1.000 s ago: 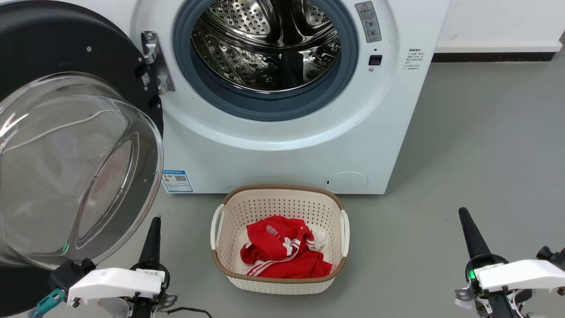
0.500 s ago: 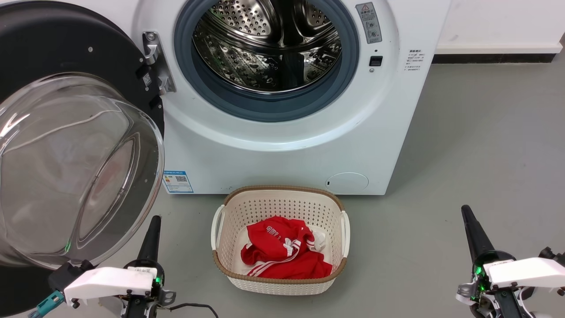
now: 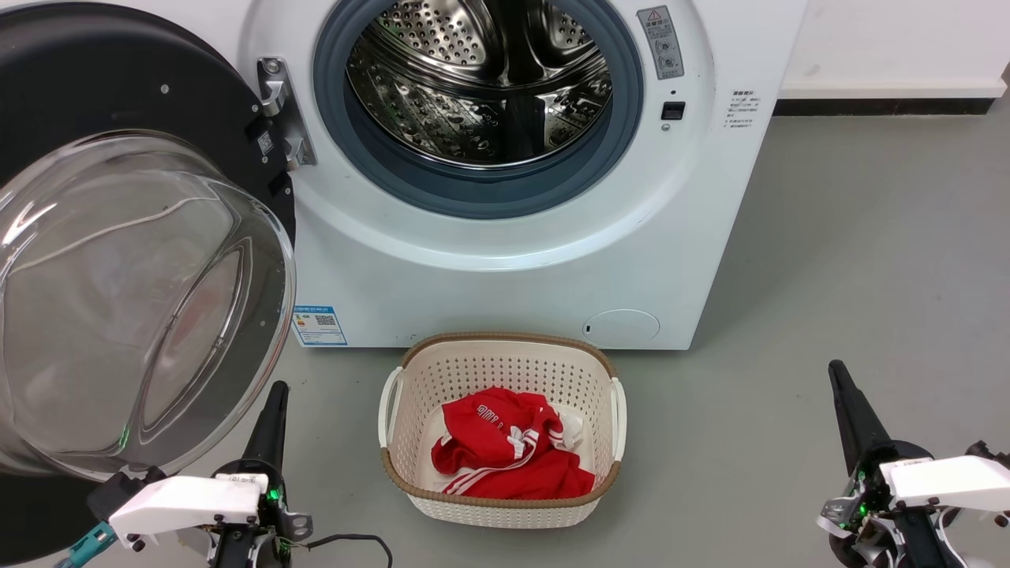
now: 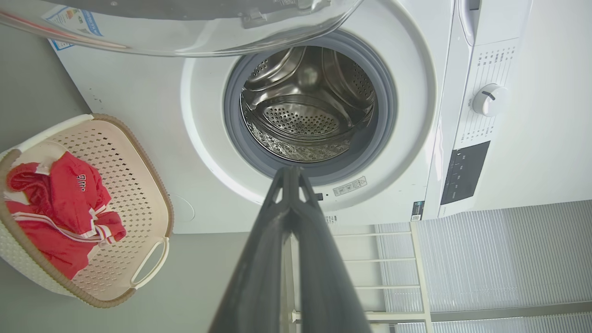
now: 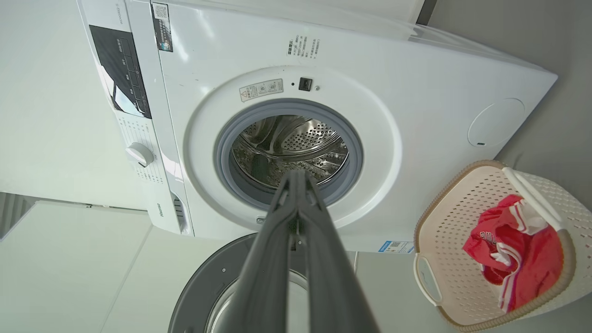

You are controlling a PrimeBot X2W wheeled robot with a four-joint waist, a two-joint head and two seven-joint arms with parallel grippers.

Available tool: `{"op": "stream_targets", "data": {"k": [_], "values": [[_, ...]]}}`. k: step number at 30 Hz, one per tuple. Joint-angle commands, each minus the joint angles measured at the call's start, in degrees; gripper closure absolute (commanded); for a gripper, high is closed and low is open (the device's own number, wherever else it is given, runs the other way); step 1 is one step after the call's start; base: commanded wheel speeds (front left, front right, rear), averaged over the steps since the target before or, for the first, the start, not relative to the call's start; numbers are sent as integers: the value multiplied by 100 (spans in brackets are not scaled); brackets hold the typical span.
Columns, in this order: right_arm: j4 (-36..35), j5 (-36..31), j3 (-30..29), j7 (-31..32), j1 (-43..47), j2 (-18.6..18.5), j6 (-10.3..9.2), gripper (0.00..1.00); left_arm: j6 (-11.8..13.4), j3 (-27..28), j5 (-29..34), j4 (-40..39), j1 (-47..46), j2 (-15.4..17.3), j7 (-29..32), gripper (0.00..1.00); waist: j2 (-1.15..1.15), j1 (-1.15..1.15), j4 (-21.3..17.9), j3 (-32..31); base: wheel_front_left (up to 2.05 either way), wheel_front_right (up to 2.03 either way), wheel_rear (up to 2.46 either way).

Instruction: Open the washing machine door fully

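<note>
Presently, pinched shut, empty: left claw (image 3: 276, 392), right claw (image 3: 837, 372). Just left of left claw: door (image 3: 134, 300), wide open. Ahead: washer (image 3: 489, 276). Between claws: basket (image 3: 505, 338) holding red shirt (image 3: 505, 457).

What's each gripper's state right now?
Left gripper: closed, holding nothing.
Right gripper: closed, holding nothing.
</note>
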Motion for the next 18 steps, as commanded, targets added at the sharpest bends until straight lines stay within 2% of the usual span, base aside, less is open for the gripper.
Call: {"op": "stream_targets", "data": {"k": [1, 18], "values": [[7, 162, -25, 37, -91, -8, 1, 100, -30, 23, -157, 8, -106, 0, 47, 100, 0, 0, 2, -2, 0, 0, 0], [85, 847, -121, 202, -143, 18, 0, 100, -61, 80, -895, 80, -139, -4, 235, 100, 0, 0, 15, -22, 0, 0, 0]]}}
